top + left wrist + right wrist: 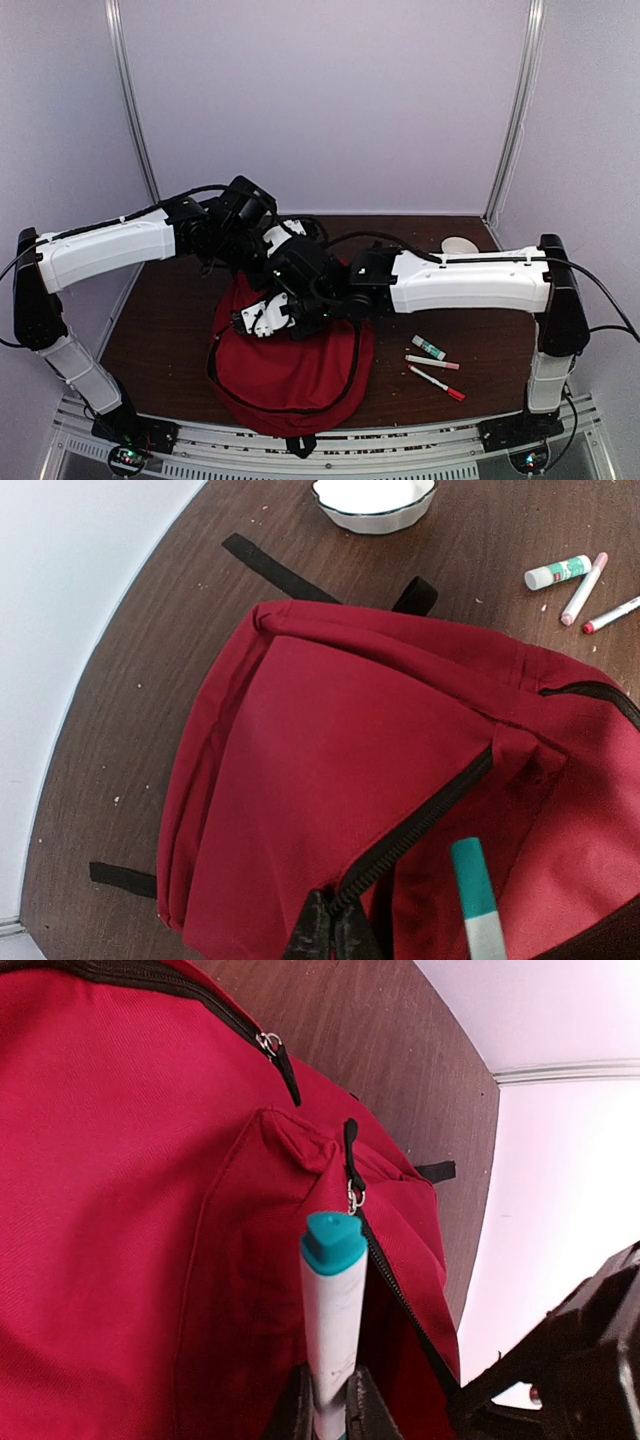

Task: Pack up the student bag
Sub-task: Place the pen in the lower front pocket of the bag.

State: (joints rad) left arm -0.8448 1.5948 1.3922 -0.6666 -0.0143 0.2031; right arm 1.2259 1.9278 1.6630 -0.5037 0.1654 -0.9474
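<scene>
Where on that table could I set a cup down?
Bare wood: left of the large red fabric backpack, to the left edge of the brown table. Crowded: the middle, where the left arm and the right arm reach over it, and its right, with a green-and-white glue stick, a pink marker and a red-capped marker. A white bowl sits back-right.

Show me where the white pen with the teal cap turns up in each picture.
Top external: cannot be made out; hidden where the arms meet over the large red fabric backpack.
Left wrist: the white pen with the teal cap is at the bottom edge, right of centre, against the backpack.
Right wrist: bottom centre, upright in the right hand.
Shared landmark: the backpack.
</scene>
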